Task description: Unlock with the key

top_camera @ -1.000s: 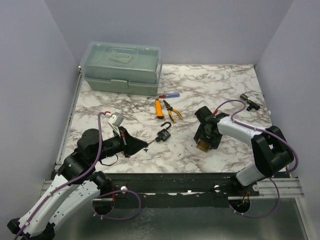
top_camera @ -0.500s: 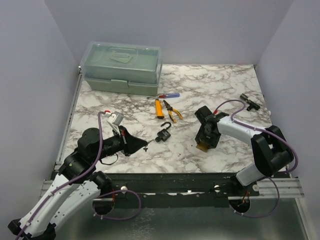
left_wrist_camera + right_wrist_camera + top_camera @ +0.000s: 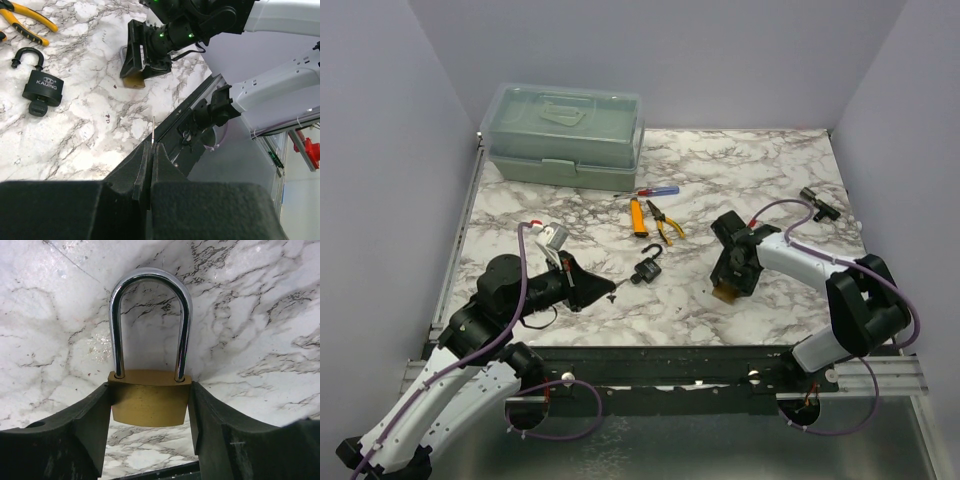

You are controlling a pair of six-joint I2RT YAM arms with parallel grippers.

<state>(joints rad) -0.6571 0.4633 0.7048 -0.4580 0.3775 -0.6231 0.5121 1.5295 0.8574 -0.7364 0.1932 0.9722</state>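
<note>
Left gripper (image 3: 600, 291), seen from above: pinched fully together on key (image 3: 613, 295), high over table (image 3: 780, 160) at front left, tips turned toward black lock (image 3: 646, 268). Key tip well above that lock, not touching it. Black lock flat on table, open at one side of its top. Right gripper (image 3: 730, 284) right of centre, angled down, clamped around brass lock (image 3: 724, 295). Further back: pliers (image 3: 666, 223), screwdriver (image 3: 658, 191), closed toolbox (image 3: 565, 135).

From left wrist: fingers (image 3: 142, 167) pressed flat together, with only a thin metal strip of key, seen edge-on, sticking out between them. Black lock at upper left, well apart from key, lying flat. Brass lock beyond it, held low between right fingers, close to table.

From right wrist: pads (image 3: 95, 415) tight against both sides of brass body, no gap visible. Shackle (image 3: 183, 330) closed, both legs seated in body, pointing away past fingertips, with table surface behind it.
</note>
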